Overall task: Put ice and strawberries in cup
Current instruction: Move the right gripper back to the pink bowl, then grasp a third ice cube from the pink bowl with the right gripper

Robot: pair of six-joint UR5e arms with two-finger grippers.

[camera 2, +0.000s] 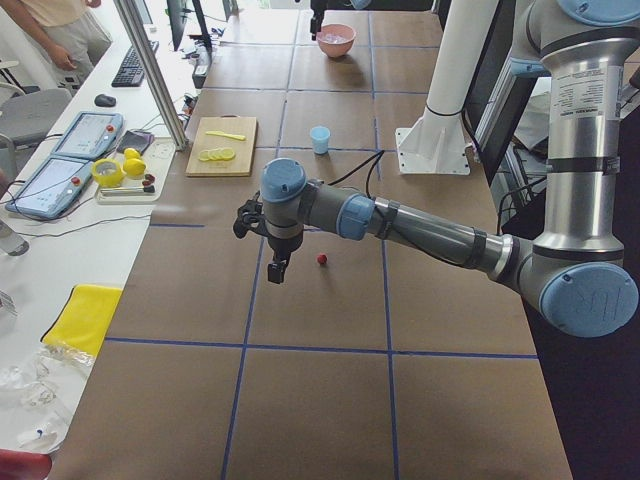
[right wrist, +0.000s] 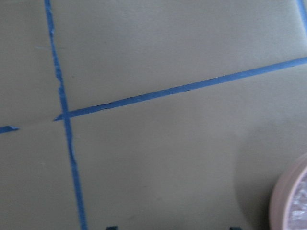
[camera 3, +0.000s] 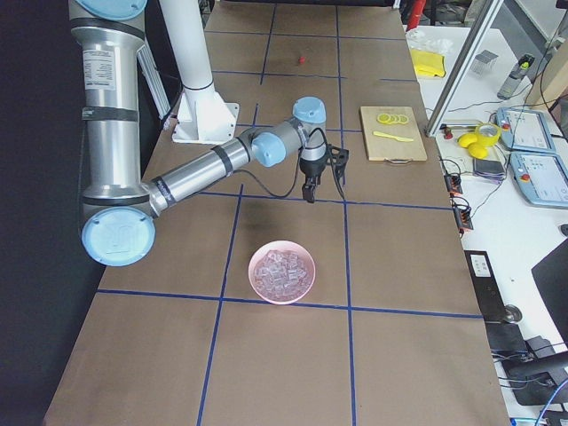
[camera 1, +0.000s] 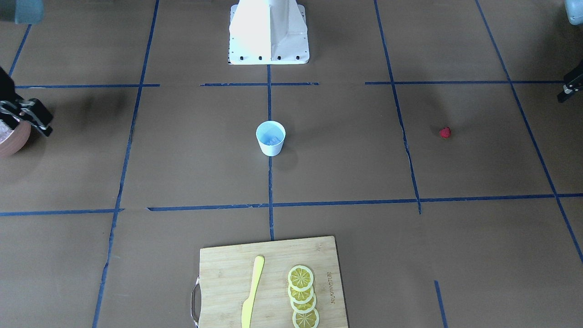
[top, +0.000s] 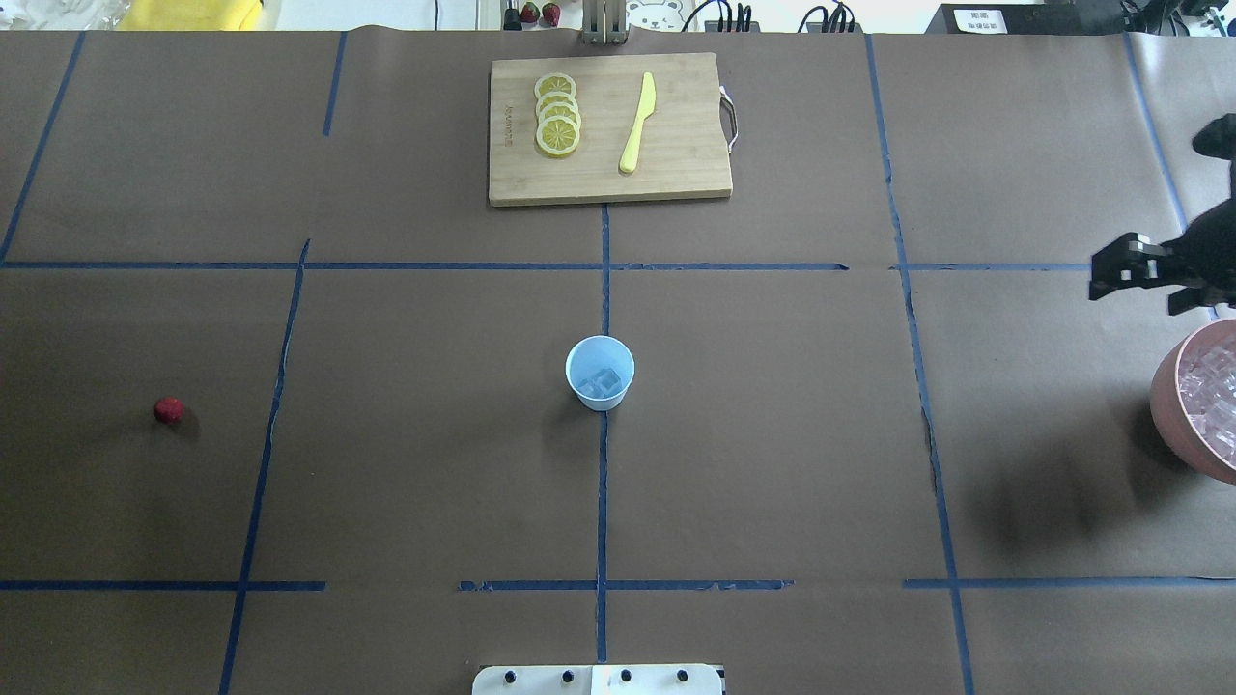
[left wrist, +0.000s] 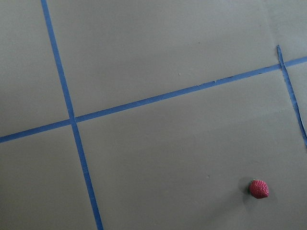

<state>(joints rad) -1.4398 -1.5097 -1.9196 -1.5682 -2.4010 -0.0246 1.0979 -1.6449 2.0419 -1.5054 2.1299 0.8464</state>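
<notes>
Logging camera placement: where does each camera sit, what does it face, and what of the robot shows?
Front-facing: across the table, facing the base; right gripper at left edge.
Overhead: above the robot's base, forward over the cup; right gripper at right.
Exterior left: table's left end; left arm near.
Exterior right: table's right end; right arm, pink bowl near.
Left wrist: down at strawberry; no body.
Right wrist: down at bowl rim; fingertips only.
Shared: front-facing and overhead show ice in the cup.

brand stamp on the cutting board (camera 1: 223,273); unreadable
</notes>
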